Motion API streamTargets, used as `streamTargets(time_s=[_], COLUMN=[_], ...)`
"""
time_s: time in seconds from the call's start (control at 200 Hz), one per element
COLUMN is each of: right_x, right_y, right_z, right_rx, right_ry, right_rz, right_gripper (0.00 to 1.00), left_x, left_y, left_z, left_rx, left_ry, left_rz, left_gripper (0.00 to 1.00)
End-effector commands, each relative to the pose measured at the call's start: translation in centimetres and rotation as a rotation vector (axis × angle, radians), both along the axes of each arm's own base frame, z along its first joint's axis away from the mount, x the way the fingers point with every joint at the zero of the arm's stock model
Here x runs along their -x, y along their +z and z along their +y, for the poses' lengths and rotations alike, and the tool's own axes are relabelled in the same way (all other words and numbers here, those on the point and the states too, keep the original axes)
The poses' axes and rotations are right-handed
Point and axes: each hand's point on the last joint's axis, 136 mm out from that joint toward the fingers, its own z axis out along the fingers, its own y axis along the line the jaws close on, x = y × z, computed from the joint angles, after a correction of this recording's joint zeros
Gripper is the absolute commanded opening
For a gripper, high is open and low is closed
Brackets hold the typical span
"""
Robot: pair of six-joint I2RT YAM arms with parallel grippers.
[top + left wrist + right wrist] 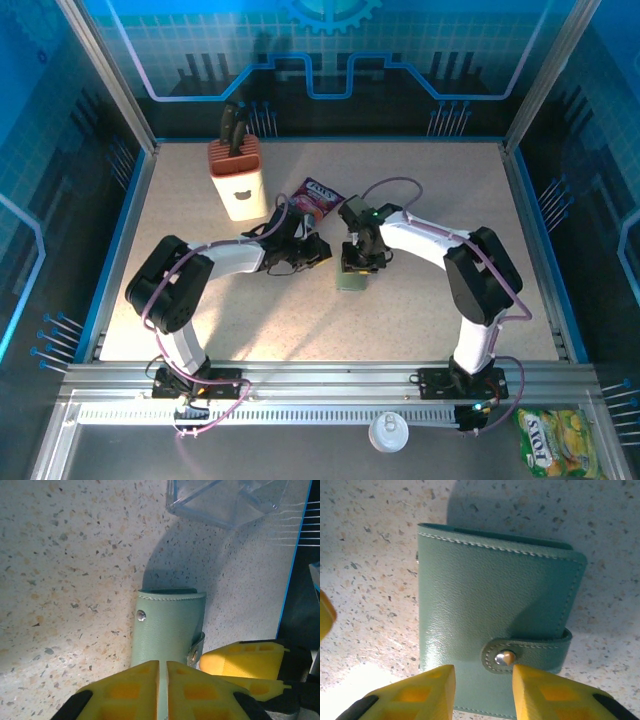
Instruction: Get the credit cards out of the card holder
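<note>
The grey-green card holder (351, 277) sits folded at the middle of the table, between both grippers. My left gripper (318, 252) is nearly shut and empty beside the card holder (169, 630), with a thin green strip of it visible between its yellow fingers (125, 692). Over the card holder's (495, 600) front, my right gripper (483, 692) is open, its fingertips either side of the snapped strap (520, 652). The strap's metal snap is fastened. The credit cards are hidden inside the folded holder.
A knife block (237, 180) stands at the back left and a pink-purple snack packet (318, 196) lies just behind the grippers. A clear plastic box (225, 500) sits beyond the holder. A white lid (388, 433) and a yellow-green packet (557, 440) lie off the table's front.
</note>
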Motion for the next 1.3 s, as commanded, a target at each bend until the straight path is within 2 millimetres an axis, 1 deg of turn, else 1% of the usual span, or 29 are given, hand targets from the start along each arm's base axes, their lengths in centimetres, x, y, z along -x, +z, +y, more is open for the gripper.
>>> streamTargets(time_s=[0.0,0.195,0.43,0.63,0.79,0.896,1.001,1.171,1.296], right_x=[0.0,-0.3,-0.4,-0.5,-0.1,0.1,0.3,0.5,0.6], right_y=[0.0,-0.4,-0.2,-1.0,-2.2,-2.8,-3.1,-3.4,-3.5], right_z=[0.1,-0.3,-0.6,-0.5,-0.5,-0.7,-0.7,-1.0,-0.9], right_rx=[0.041,0.077,0.091,0.091,0.086,0.086,0.075,0.066,0.050], right_ry=[0.000,-0.003,0.001,0.008,0.005,0.002,0.004,0.003,0.004], right_rz=[0.008,0.010,-0.001,0.009,0.031,0.038,0.049,0.050,0.051], right_gripper=[0.36,0.35,0.34,0.34,0.32,0.29,0.21,0.18,0.13], left_x=[0.3,0.3,0.3,0.2,0.4,0.4,0.6,1.0,1.2], left_y=[1.2,1.3,1.5,1.6,1.6,1.5,1.4,0.9,0.6], left_z=[0.0,-0.1,-0.2,-0.4,-0.5,-0.6,-0.8,-1.7,-2.5], left_rx=[0.026,0.028,0.028,0.034,0.039,0.043,0.046,0.051,0.056], left_ry=[-0.030,-0.038,-0.043,-0.047,-0.053,-0.055,-0.058,-0.075,-0.088], left_rz=[-0.037,-0.040,-0.041,-0.040,-0.032,-0.027,-0.020,0.000,0.015], left_gripper=[0.12,0.11,0.10,0.09,0.08,0.07,0.07,0.06,0.06])
